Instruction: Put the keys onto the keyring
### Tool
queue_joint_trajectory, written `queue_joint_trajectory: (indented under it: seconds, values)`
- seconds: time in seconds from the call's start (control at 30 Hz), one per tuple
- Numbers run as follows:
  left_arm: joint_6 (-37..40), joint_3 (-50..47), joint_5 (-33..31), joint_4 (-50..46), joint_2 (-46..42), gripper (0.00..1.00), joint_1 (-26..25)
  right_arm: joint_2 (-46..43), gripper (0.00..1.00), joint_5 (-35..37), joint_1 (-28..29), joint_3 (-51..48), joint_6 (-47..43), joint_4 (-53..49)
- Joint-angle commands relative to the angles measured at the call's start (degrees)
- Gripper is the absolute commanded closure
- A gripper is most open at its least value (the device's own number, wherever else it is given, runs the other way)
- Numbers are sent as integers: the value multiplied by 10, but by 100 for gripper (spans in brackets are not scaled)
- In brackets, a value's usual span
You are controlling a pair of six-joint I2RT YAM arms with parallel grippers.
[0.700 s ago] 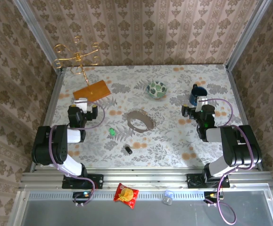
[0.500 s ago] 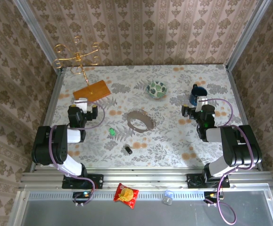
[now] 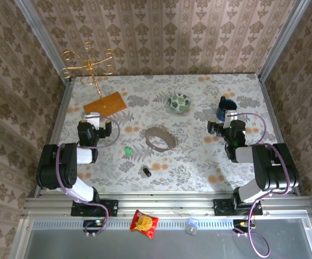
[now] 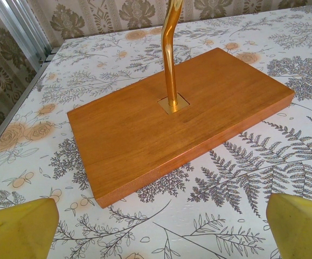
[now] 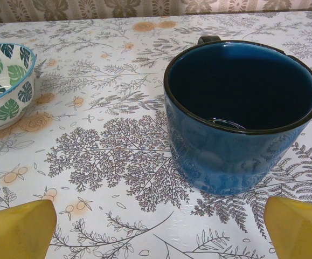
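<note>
Keyring [image 3: 160, 138]: floppy brown-grey loop lying flat at mid-worktop [image 3: 199, 156]; green key [image 3: 127, 150] near its left and black key [image 3: 145, 171] nearer the arms, both loose and apart from it. Containers: leaf-print bowl [image 3: 179, 102] behind the ring, its printed inside showing; blue mug [image 5: 242, 113] upright at right, its dark glazed bottom in sight, just ahead of the right pincer [image 5: 156, 229], which stands wide open with nothing in it. Left pincer [image 4: 156, 229] likewise wide open and unladen, facing the wooden base [image 4: 177, 118] of a gold stand [image 3: 88, 66]; worktop printed with ferns and flowers, walls [image 3: 161, 32] damask-papered.
</note>
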Motion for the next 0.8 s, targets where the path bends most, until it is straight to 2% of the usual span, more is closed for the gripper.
queue_joint_trajectory:
  seconds: [0.0,0.17,0.23,0.33,0.47,0.53,0.63,0.77]
  values:
    - [-13,2,9,1,-2,0,2,-1,0,13,2,13,0,4]
    - [-7,-8,20,15,-13,0,2,-19,0,15,2,13,0,-10]
    - [-12,-16,9,-5,-54,0,2,-73,0,18,6,38,-7,-115]
    - [-18,-6,-6,-89,-135,0,2,-149,0,35,20,117,8,-307]
    - [-54,26,-4,-194,-219,0,2,-190,0,35,39,189,111,-459]
    - [-76,41,23,-241,-248,0,1,-197,3,28,64,212,164,-520]
    - [-127,54,52,-293,-271,0,-5,-188,6,23,124,241,197,-610]
    - [-168,65,64,-343,-282,3,-44,-149,14,13,206,272,259,-707]
